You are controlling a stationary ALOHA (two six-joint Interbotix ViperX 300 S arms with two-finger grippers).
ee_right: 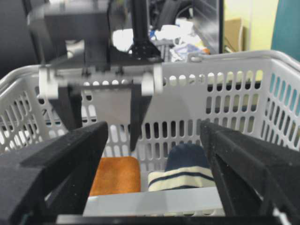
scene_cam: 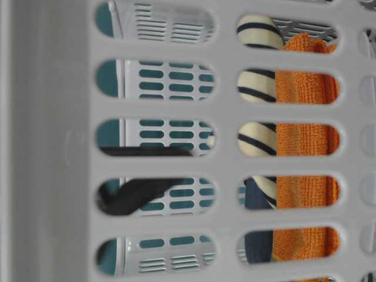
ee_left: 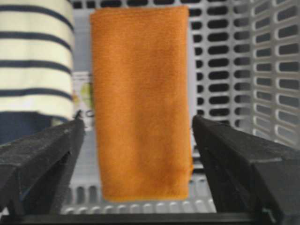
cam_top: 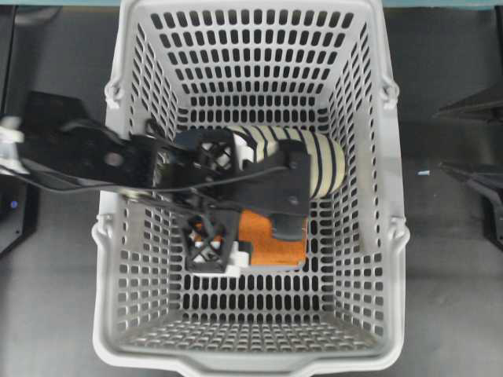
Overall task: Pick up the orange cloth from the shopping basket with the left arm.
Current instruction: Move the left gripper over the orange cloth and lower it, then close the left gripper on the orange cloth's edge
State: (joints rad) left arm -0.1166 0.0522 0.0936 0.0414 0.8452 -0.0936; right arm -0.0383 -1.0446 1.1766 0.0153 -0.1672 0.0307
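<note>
The left tool (ee_left: 136,154), jaws released, hung over the orange cloth (ee_left: 140,98), which lay beside 1 striped slipper (ee_left: 35,56) inside the shopping basket (cam_top: 377,236).

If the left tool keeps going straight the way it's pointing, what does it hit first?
Most likely the orange cloth, which lies centred between the open left tool's fingers on something pale in the shopping basket; remaining depth is unclear.
</note>
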